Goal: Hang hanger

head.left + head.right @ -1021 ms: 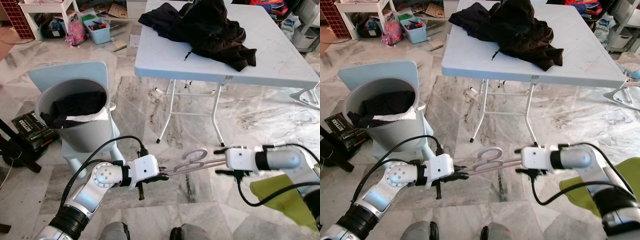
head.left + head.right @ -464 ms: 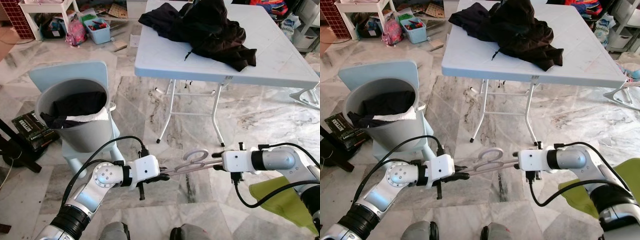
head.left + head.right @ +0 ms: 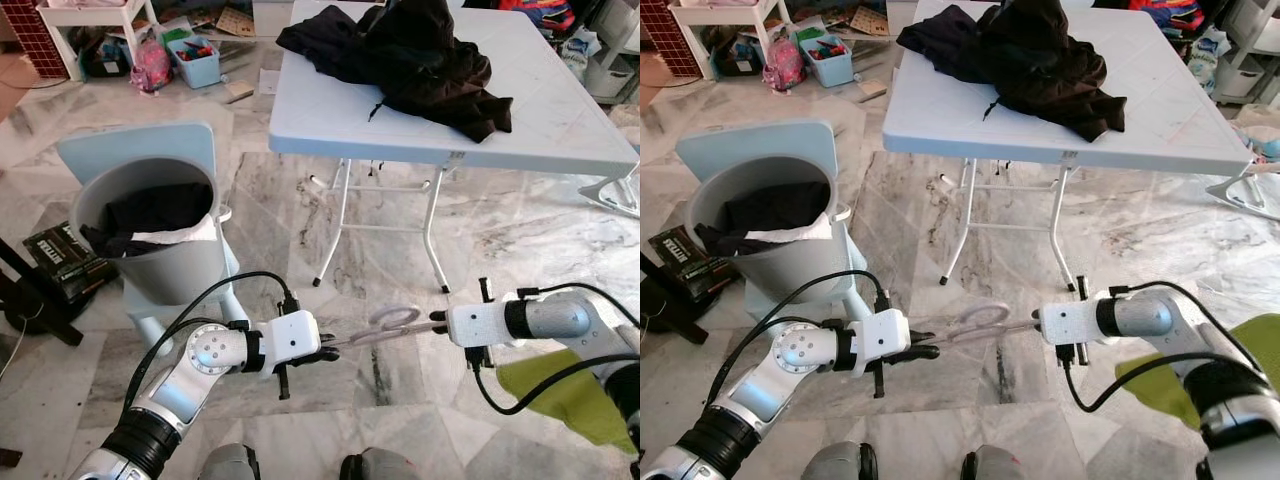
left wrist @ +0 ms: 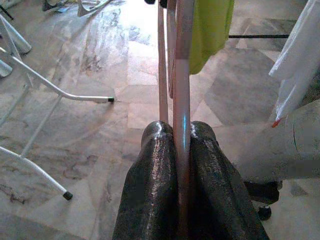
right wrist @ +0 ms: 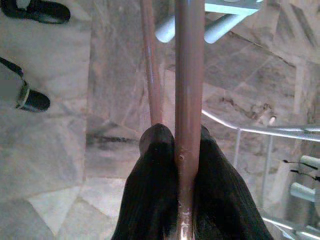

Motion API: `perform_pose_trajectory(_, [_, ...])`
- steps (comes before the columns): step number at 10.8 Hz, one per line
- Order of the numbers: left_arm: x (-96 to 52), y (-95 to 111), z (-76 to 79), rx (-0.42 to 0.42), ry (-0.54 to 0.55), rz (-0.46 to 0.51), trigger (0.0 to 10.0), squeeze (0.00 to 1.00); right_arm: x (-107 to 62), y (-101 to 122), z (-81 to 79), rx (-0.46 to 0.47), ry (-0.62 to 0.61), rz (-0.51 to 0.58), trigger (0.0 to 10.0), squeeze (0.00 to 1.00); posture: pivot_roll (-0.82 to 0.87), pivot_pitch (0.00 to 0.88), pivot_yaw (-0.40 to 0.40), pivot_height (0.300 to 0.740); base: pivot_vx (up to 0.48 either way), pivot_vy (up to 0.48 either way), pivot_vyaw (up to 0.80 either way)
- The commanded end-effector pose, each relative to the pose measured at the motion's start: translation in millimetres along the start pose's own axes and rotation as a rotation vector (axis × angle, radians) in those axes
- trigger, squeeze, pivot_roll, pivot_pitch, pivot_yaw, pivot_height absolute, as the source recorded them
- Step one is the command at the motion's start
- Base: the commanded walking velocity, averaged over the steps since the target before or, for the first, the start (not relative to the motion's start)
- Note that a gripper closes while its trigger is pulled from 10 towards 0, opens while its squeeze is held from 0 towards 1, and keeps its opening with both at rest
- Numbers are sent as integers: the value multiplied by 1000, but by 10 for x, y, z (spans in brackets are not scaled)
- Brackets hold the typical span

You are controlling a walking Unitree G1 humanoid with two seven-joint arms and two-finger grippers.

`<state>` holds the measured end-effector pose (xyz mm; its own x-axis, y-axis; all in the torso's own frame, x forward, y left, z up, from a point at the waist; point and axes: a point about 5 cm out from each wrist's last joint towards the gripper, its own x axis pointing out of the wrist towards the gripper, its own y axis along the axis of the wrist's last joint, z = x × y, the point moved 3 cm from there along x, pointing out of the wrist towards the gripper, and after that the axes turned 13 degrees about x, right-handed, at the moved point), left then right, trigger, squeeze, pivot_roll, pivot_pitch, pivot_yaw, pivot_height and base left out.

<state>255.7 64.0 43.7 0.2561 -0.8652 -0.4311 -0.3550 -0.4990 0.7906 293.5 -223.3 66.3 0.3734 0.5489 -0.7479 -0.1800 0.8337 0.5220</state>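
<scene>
A pale pink hanger (image 3: 392, 322) hangs low over the marble floor in front of me, held by both grippers, its hook loop lying nearly flat. My left gripper (image 3: 328, 350) is shut on one end of it. My right gripper (image 3: 438, 325) is shut on the other end. In the left wrist view the black fingers (image 4: 150, 170) are closed tight around the pink bar (image 4: 181, 90). In the right wrist view the fingers (image 5: 155, 175) pinch the bar (image 5: 189, 75) the same way.
A grey bin (image 3: 185, 270) holding dark clothes stands on a pale blue chair (image 3: 140, 145) to my left. Ahead is a folding table (image 3: 330, 110) with black clothes (image 3: 420, 55). A green cloth (image 3: 565, 385) lies at the lower right. Boxes and toys clutter the far left.
My right wrist has turned and the hanger has rolled with it, so the hook loop now lies flatter. The left arm has stayed put.
</scene>
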Motion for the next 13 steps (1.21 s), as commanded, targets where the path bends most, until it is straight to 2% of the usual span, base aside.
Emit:
perform_pose_trajectory(1, [2, -2, 13, 12, -19, -1, 10000, 0, -84, -85, 47, -2, -14, -44, 0, 0, -79, 58, -24, 740, 0, 0, 0])
perform_pose_trajectory(3, [-6, -15, 25, 15, -25, -7, 10000, 0, -119, -124, 86, -14, -15, -69, 0, 0, -79, 58, -24, 740, 0, 0, 0])
perform_pose_trajectory(4, [-9, -23, 27, 1, -24, -9, 10000, 573, -118, -123, 91, -16, -16, -68, 0, 0, -79, 58, -24, 740, 0, 0, 0])
perform_pose_trajectory(5, [-14, -26, 35, -29, -27, -1, 10000, 1000, -112, -125, 96, -20, -17, -64, 0, 0, -78, 61, -24, 740, 0, 0, 0])
perform_pose_trajectory(7, [-34, -28, 0, -11, -2, -2, 10000, 1000, -90, -143, 74, -22, -15, -63, 0, 0, -77, 61, -24, 740, 0, 0, 0])
perform_pose_trajectory(9, [-49, 65, -183, 35, 103, 25, 10000, 1000, -83, -278, 102, -5, -67, -150, 0, 0, -72, 57, -28, 740, 0, 0, 0])
perform_pose_trajectory(10, [-60, 86, -215, 33, 128, 32, 10000, 1000, -79, -304, 99, 8, -78, -162, 0, 0, -70, 56, -32, 740, 0, 0, 0])
perform_pose_trajectory(12, [-177, 98, -288, 39, 256, 35, 10000, 1000, -40, -385, 53, 76, -129, -176, 0, 0, -68, 64, -35, 740, 0, 0, 0])
perform_pose_trajectory(13, [-275, 63, -299, 2, 367, 25, 10000, 1000, 7, -459, -63, 167, -151, -170, 0, 0, -64, 71, -50, 740, 0, 0, 0])
